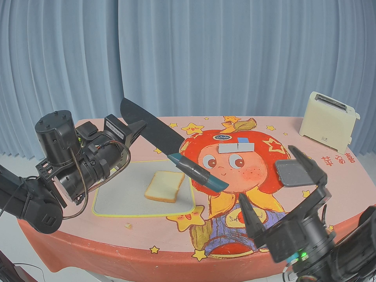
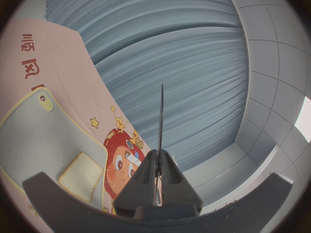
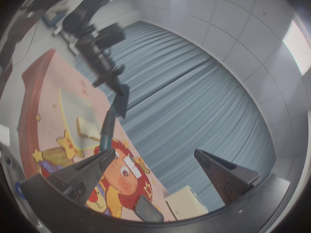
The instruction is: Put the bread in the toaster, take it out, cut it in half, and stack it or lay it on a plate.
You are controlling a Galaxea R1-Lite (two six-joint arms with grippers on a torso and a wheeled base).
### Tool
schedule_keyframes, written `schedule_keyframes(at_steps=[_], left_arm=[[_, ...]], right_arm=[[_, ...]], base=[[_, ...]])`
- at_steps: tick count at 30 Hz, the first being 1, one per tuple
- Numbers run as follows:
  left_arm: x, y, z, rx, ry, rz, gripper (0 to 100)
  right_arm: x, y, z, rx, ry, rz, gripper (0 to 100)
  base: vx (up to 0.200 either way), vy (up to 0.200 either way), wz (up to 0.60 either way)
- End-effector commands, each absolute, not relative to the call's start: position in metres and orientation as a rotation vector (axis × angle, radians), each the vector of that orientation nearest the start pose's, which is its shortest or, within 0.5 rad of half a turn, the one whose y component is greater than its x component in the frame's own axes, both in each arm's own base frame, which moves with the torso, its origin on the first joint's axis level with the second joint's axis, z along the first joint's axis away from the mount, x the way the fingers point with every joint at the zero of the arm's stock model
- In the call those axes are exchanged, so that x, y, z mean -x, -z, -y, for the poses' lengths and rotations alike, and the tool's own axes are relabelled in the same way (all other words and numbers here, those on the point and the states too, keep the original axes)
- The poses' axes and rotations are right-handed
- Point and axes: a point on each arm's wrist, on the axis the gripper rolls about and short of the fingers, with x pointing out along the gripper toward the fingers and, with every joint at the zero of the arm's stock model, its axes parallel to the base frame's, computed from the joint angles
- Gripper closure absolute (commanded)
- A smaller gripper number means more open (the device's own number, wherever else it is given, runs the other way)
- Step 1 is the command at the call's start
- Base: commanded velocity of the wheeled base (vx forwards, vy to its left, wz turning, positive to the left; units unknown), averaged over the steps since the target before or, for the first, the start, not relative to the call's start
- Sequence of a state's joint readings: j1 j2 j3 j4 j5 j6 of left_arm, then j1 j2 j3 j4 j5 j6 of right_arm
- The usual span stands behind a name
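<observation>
One bread slice [image 1: 165, 186] on cutting board [image 1: 117, 194] | left pincer [image 2: 158, 155] grips knife [image 1: 156, 132] | right pincer [image 3: 154, 151] wide

Staged lab: grey curtain [image 1: 235, 47] backdrop, cartoon-print tablecloth [image 1: 344, 185].

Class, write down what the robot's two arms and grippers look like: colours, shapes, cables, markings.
Both arms are matte black. The left arm has chunky cylindrical joint housings, a thin brown cable looping alongside and a white printed label near the left gripper. The right gripper has two long, tapering, pointed fingers; a small green light glows on its wrist.
</observation>
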State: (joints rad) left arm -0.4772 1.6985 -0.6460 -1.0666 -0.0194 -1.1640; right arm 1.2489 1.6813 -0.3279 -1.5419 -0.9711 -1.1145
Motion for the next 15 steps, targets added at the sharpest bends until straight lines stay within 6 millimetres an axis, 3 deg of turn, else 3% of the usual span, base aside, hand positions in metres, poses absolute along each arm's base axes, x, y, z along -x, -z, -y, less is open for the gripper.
schedule_keyframes(at_steps=[1,5,15], left_arm=[[-0.260,-0.189,0.135,1.158,0.455,-0.265,100],[-0.259,-0.189,0.135,1.158,0.456,-0.266,100],[-0.259,-0.189,0.135,1.158,0.455,-0.267,100]], right_arm=[[-0.095,-0.128,-0.243,1.082,-0.214,0.176,0],[-0.099,-0.116,-0.258,1.111,-0.227,0.169,0],[-0.111,-0.106,-0.296,1.087,-0.218,0.180,0]], base=[[0.000,0.000,0.00],[0.000,0.000,0.00],[0.000,0.000,0.00]])
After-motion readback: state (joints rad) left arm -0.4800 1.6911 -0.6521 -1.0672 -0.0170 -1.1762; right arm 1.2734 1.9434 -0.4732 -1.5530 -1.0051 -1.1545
